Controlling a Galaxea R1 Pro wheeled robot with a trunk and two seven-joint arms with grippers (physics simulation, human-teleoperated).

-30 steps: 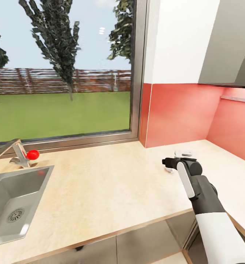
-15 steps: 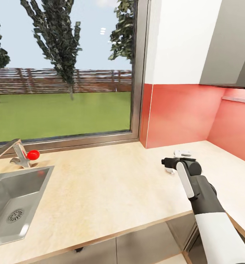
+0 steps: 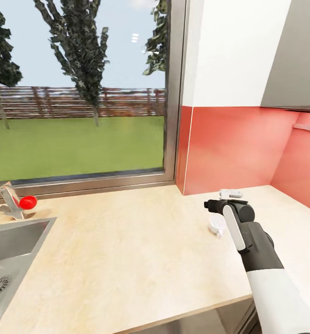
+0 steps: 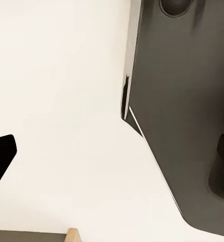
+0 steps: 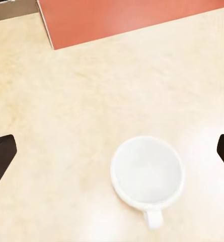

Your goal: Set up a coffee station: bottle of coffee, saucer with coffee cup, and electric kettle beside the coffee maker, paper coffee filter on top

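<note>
— Beyond the glass, what is seen, and what lies before it?

— Grass, trees and a fence are seen through the window (image 3: 80,93), whose sill runs along the back edge of the counter (image 3: 127,250). A red splashback (image 3: 229,148) is met at the window's right side and turns a corner at the far right.

— How much room is left on the counter?

— A broad bare stretch is left between the sink (image 3: 11,260) at the left and the right arm (image 3: 261,260) at the right. The front edge is cut diagonally across the lower part of the head view. The tap (image 3: 9,204), with a red knob (image 3: 28,202), is set behind the sink's back rim.

— Where is the cup found?

— The cup (image 3: 216,224) is seen upright on the counter, just under the right gripper (image 3: 214,207), near the corner of the splashback but apart from it. From the right wrist, the cup (image 5: 147,176) is shown from above, white inside, its handle turned away from the wall, with bare counter on every side.

— And the grippers?

— The right gripper's fingers (image 5: 1,159) are spread wide to either side of the cup, and nothing is touched by them. For the left gripper, one dark fingertip (image 4: 0,159) is shown against white and grey surfaces; whether it is spread or pressed together cannot be told.
</note>
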